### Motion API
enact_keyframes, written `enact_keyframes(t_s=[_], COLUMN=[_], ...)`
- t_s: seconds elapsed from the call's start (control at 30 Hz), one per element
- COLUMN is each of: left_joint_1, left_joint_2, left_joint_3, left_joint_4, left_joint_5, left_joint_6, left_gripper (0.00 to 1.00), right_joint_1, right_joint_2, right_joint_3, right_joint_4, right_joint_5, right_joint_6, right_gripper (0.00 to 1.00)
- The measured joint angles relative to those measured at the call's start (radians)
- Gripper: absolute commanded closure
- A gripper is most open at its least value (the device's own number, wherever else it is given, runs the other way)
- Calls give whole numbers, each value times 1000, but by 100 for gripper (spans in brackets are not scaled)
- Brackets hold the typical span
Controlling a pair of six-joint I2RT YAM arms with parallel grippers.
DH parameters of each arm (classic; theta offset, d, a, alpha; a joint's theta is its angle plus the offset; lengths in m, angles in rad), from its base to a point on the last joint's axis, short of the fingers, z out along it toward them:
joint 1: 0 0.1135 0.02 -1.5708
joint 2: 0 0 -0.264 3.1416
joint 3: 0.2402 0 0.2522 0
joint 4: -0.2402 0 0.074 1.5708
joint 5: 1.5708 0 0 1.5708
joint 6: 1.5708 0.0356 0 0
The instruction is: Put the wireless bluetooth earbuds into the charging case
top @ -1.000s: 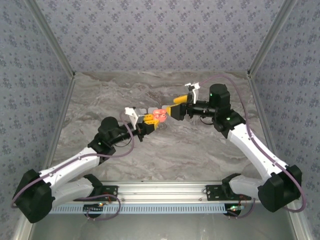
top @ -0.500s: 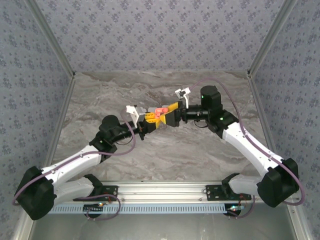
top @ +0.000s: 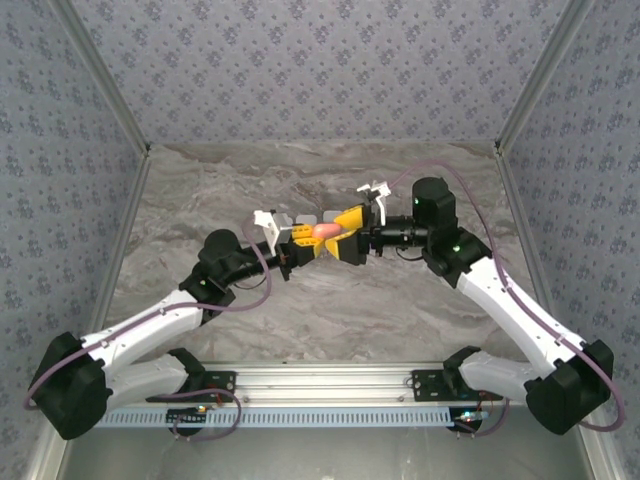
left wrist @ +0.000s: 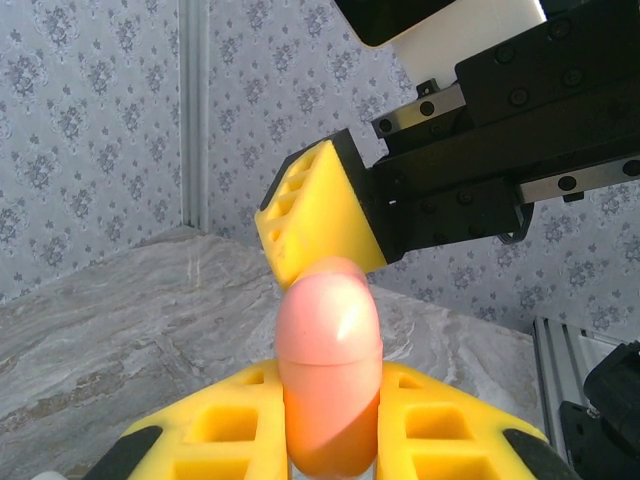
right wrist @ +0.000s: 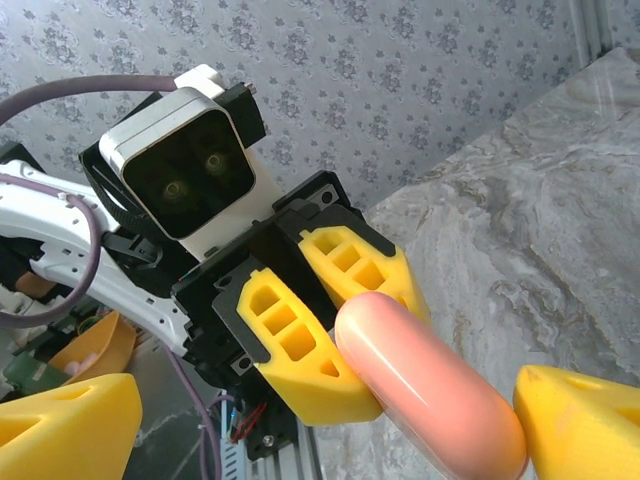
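My left gripper (top: 300, 238) is clamped on the salmon-pink charging case (top: 325, 233), holding it in the air above the grey marbled table (top: 400, 300), over the middle of the table. In my left wrist view the case (left wrist: 328, 370) stands upright between my two yellow fingers (left wrist: 215, 435). Its lower half is pinched between them and its rounded top pokes free. A thin seam runs round its middle and the lid looks closed, so I cannot tell what is inside. My right gripper (top: 340, 232) comes in from the opposite side with its jaws spread wide. In my right wrist view the case (right wrist: 430, 400) points in between those yellow fingertips (right wrist: 65, 425) with open space only on the left, and neither one presses on it. Past the case in that view, my left gripper (right wrist: 335, 300) faces me, its white wrist camera (right wrist: 185, 165) above it. From the left wrist, one right finger (left wrist: 315, 215) hangs tilted just behind the top of the case; I cannot tell whether it touches.
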Motion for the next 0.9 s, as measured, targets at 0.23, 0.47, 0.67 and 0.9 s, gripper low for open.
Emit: enact_keyframes(t_s=[0.23,0.47,0.67,0.9], left_joint_1=[2,41,147,172], left_joint_2=[21,124,315,513], left_joint_3=[12,74,116,134], left_joint_4=[-78,-209,-328,-388], left_joint_5=[-51,-128,-167,-164], left_joint_6=[-2,-75,-225,-350], left_gripper=[100,100,100,100], right_joint_1=[-4,-133,-222,-251], right_joint_2=[-10,-101,-135,-122], right_joint_3=[26,0,-62,-111], right_joint_4=[-172,-263,-315,-352], right_joint_5=[180,484,608,632], right_joint_6=[-83,-88,-52,-25], right_gripper=[0,0,0,0])
